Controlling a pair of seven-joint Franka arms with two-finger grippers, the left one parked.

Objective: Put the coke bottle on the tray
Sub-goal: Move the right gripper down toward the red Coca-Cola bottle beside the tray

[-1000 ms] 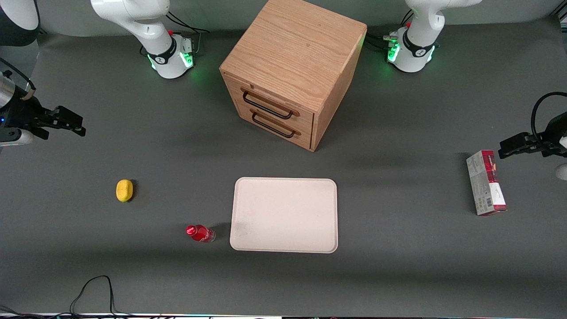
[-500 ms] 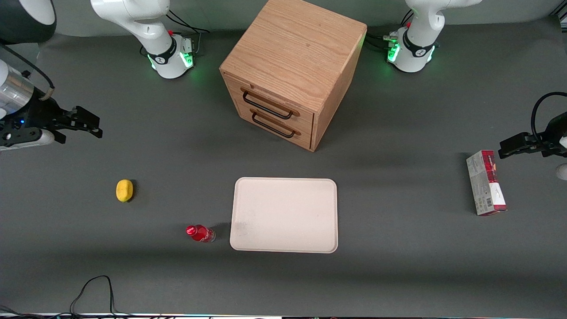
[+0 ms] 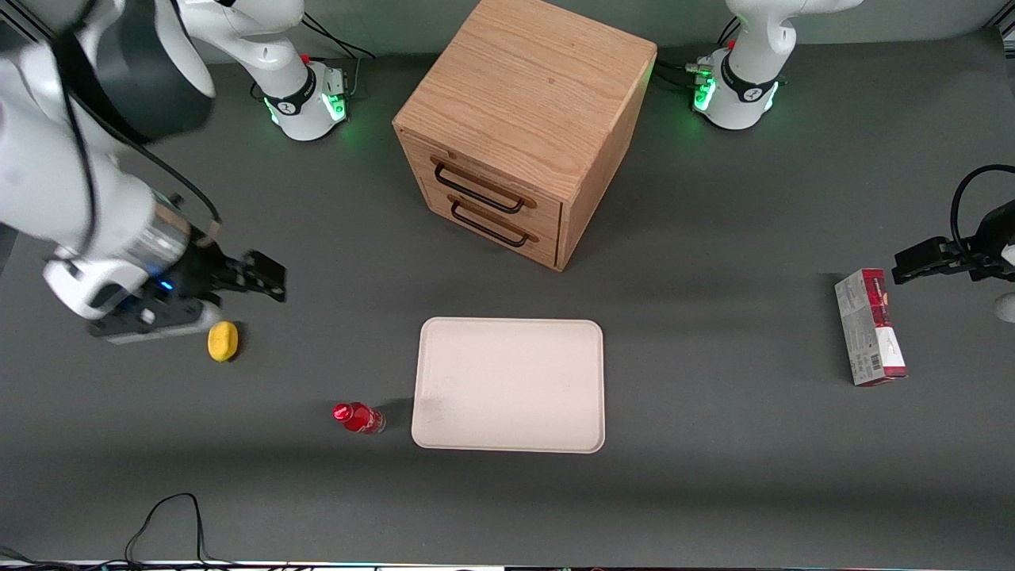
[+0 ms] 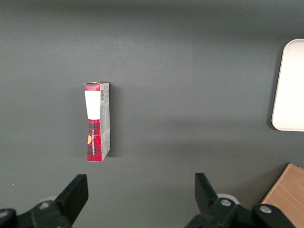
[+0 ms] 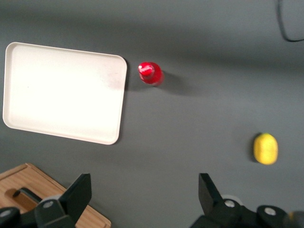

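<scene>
Nearest the front camera, a black cable [image 3: 162, 519] loops on the dark grey table [image 3: 714, 492] toward the working arm's end. Farther in, the coke bottle [image 3: 358, 417] stands upright on the table, red cap and red label showing, just beside the tray [image 3: 509, 385] near the tray's nearer corner on the working arm's side, with a thin strip of table between them. The right wrist view shows the same gap between the bottle [image 5: 150, 74] and the rim of the tray [image 5: 64, 92]. The tray is cream-white, flat, with rounded corners, and carries nothing.

Farther from the camera than the bottle and more toward the working arm's end lies a yellow lump [image 3: 223, 341], seen also from the wrist [image 5: 265, 148]. The gripper [image 3: 266, 279] hangs above the table, just farther from the camera than the yellow lump and well apart from the bottle. Its two fingers are spread wide with nothing between them; in the right wrist view each black finger [image 5: 76, 194] stands clear of the other, the gripper [image 5: 142, 194] looking down on bare table.

Toward the parked arm's end, a red-and-white carton [image 3: 870, 327] lies flat on the table, well apart from the tray.

Farthest back stands a wooden drawer cabinet [image 3: 523, 127] with two black handles on its front, turned at an angle to the tray
</scene>
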